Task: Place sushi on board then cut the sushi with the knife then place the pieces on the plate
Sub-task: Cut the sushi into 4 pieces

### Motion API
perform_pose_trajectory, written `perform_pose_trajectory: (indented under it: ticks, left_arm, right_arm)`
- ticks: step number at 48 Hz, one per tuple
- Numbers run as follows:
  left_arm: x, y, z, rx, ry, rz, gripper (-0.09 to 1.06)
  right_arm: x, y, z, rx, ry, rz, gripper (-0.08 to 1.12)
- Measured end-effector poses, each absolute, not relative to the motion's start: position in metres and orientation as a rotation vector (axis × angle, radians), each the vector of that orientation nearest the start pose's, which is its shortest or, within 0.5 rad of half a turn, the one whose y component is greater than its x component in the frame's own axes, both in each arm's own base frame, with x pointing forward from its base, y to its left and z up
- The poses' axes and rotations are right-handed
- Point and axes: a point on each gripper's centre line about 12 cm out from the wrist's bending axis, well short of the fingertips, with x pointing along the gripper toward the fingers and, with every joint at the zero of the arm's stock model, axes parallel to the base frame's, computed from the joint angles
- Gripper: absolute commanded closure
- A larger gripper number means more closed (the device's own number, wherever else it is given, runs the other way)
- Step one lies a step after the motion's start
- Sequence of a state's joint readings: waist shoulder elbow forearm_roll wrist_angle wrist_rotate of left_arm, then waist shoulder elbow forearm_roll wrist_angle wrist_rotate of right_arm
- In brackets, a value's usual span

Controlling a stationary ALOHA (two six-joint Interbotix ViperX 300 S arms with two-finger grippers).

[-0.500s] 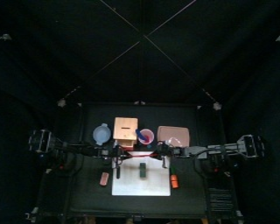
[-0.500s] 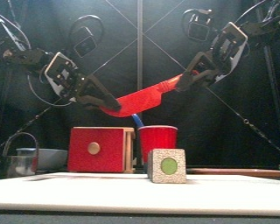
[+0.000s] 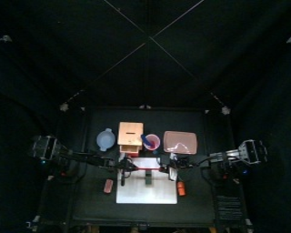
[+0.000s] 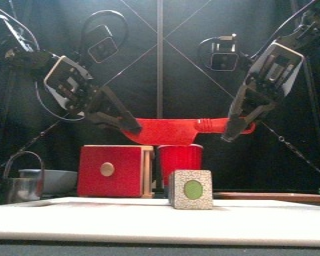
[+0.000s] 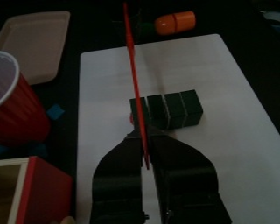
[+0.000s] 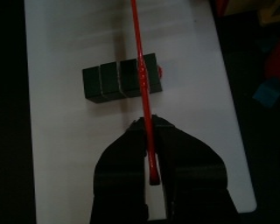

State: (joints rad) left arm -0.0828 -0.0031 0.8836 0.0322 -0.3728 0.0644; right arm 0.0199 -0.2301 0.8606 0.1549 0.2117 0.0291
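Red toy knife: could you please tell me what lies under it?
The dark green toy sushi roll lies on the white cutting board; the red knife hides a thin strip of both.

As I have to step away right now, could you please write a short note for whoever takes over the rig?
Left gripper: shut on one end of the knife.
Right gripper: shut on the other end; the knife is level, above the board.
Sushi: on the board, blocks together, below the blade.
Plate: behind the board to the right, no pieces on it.
Done: sushi placed, knife picked up.
Left: cut, then move the pieces to the plate.
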Motion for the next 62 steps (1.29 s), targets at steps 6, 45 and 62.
perform_pose_trajectory:
  ticks: [6,45,62]
  left_arm:
    - [0.363,-0.034,0.127,0.113,0.529,-0.123,0.59]
    - [0.371,-0.037,0.115,0.121,0.579,-0.133,0.59]
    - [0.374,-0.037,0.1,0.122,0.614,-0.134,0.59]
  right_arm:
    - [0.306,0.011,0.162,0.17,0.89,-0.024,0.76]
    - [0.307,0.014,0.138,0.164,0.968,-0.023,0.76]
    - [0.311,0.014,0.114,0.162,1.019,-0.031,0.76]
